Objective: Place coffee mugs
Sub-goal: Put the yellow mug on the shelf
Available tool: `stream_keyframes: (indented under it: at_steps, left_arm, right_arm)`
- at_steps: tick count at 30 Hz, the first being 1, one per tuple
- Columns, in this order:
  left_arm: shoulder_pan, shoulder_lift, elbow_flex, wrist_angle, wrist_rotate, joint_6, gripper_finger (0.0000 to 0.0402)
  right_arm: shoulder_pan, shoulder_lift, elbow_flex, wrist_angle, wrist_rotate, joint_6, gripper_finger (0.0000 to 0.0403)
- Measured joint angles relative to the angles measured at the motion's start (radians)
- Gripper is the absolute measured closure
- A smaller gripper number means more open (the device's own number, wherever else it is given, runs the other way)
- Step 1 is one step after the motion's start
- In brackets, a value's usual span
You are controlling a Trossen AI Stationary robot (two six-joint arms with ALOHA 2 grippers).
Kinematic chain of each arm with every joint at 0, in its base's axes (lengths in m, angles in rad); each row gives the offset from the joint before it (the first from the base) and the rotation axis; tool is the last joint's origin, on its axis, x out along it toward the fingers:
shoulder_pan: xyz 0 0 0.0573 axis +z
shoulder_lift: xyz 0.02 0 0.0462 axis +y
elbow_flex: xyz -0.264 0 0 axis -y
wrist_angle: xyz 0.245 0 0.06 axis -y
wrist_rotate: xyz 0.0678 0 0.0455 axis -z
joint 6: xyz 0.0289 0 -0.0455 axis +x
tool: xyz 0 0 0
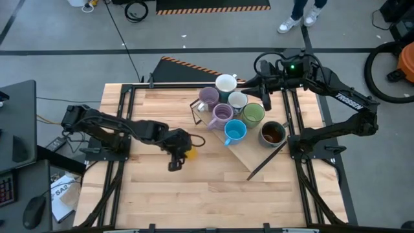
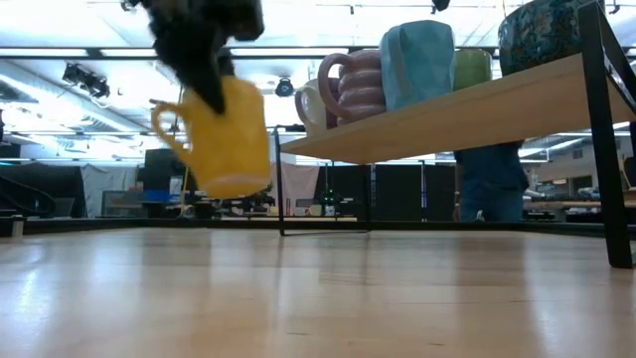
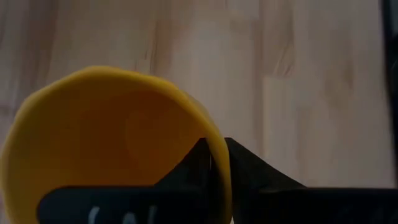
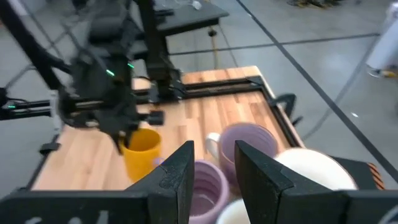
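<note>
Table [image 1: 213, 194] is filling the centre of the high view; a raised wooden shelf [image 1: 252, 155] is sitting right of centre w/ seven mugs [image 1: 234, 115] crowded on it: two lavender, two white, green, blue, dark one.

Left arm is reaching in from the left of that frame. Its claw [image 1: 181, 150] is pinching the rim of the yellow mug [image 2: 231, 137], one finger inside, one outside, jaws nearly closed on the wall. In the low view, upper left, mug is hanging clear of the tabletop, slightly tilted, handle pointing left.

Right claw [image 4: 212, 163] is hovering over the white and lavender mugs at the back of the shelf, fingers a narrow gap apart, holding nothing.

Risks, imo:
- Rim-only pinch, so mug could be swinging or slipping during travel.
- Shelf is packed, so the incoming mug might be knocking the blue mug [image 1: 235, 131] or shoving one off the edge.
- Both arms are nearing the same shelf, poss. collision.
</note>
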Motion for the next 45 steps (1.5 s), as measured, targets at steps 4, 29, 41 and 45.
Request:
stream_keyframes:
  at_steps: [4, 29, 41, 45]
  left_arm:
    - [-0.004, 0.021, 0.075, -0.015, 0.0, -0.055, 0.0365]
    - [-0.101, 0.333, 0.806, -0.238, 0.089, -0.394, 0.0365]
    - [-0.158, 0.361, 0.872, -0.144, -0.062, -0.64, 0.0365]
    - [-0.162, 0.406, 0.882, -0.075, -0.079, -0.662, 0.0365]
  right_arm:
    - [0.005, 0.0, 0.0, -0.015, 0.053, 0.022, 0.0285]
    - [0.15, -0.09, 0.0, -0.132, 0.131, 0.185, 0.029]
    - [0.203, -0.187, 0.0, -0.126, 0.131, 0.146, 0.029]
    - [0.204, -0.226, 0.0, -0.126, 0.13, 0.153, 0.029]
